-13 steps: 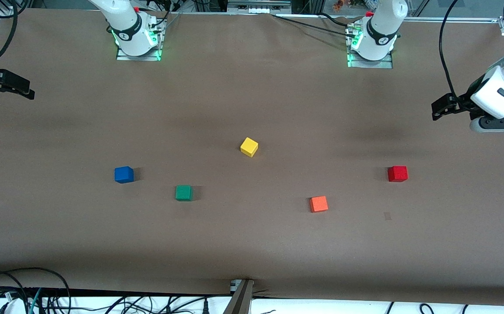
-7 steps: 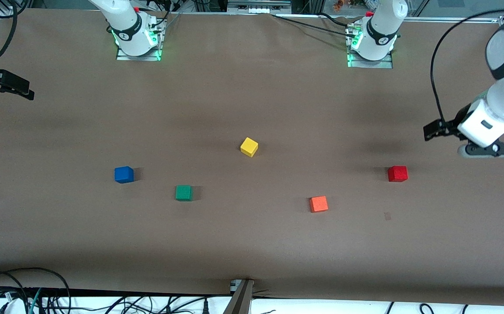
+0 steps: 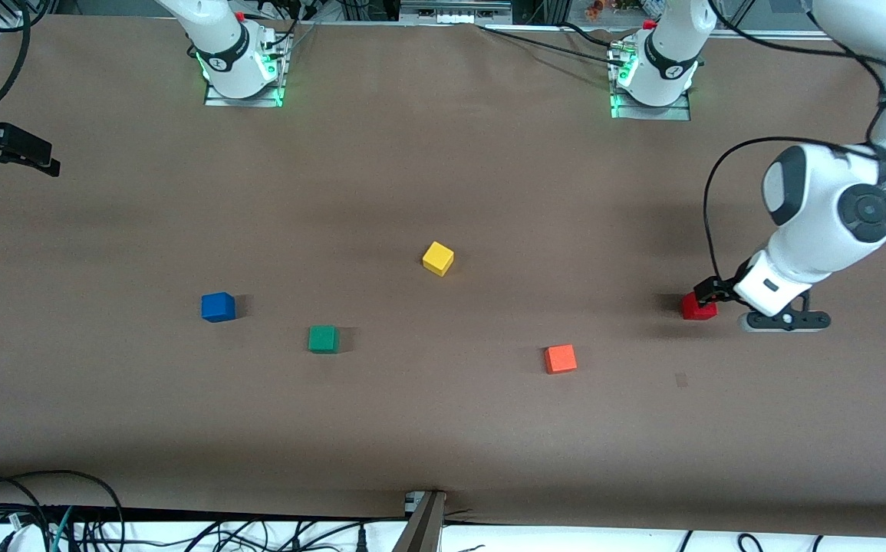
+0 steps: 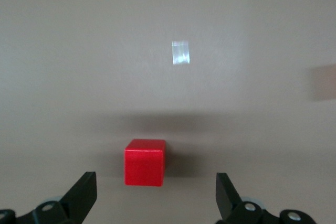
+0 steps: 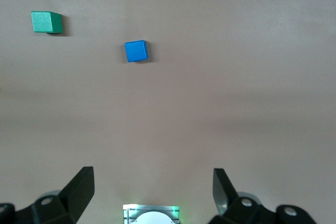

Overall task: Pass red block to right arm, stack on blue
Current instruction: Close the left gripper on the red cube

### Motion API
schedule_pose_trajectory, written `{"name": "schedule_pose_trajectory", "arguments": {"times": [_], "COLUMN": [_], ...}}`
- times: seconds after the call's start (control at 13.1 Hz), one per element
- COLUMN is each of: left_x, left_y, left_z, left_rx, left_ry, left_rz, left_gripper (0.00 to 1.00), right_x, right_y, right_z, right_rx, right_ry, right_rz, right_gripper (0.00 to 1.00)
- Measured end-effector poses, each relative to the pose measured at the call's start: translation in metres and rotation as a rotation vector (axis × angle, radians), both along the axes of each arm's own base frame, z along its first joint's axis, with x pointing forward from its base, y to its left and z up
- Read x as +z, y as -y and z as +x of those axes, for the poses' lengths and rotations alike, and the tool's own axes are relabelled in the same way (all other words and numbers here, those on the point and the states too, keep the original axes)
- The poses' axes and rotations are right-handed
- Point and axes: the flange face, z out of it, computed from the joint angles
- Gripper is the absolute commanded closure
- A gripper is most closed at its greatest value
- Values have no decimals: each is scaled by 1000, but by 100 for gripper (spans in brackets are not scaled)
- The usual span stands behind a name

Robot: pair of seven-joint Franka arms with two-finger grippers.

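Nearest the front camera on the counter (image 3: 443, 429) lies the orange block (image 3: 560, 358). Slightly farther, toward the left arm's end, the red block (image 3: 697, 308) rests with the left claw (image 4: 156, 199) spread wide over it, lined up for a grasp. The blue block (image 3: 218, 307) sits well apart toward the right arm's end, where the right claw (image 5: 152, 195) waits, spread, over bare counter.

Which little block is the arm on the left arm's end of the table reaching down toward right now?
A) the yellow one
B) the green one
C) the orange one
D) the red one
D: the left gripper hangs with its fingers spread just over the red block, which sits on the table between the two fingers in the left wrist view and is not gripped.
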Motion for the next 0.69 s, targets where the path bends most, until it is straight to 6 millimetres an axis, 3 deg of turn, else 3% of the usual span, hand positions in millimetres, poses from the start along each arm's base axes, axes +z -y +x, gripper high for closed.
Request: {"name": "schedule_pose_trajectory", "arguments": {"times": [0.23, 0.69], "left_x": [-41, -75], "left_y": [-2, -19], "left_z": [-14, -15], "left_rx": [-31, -32], "left_ry": [-14, -13], "left_rz": [-4, -9], "left_gripper": [0, 0], "right_x": [0, 0], "right_y": [0, 0], "right_z": [0, 0], "right_rx": [0, 0], "right_ry": [0, 0], "right_rz": [0, 0], "right_gripper": [0, 0]}}
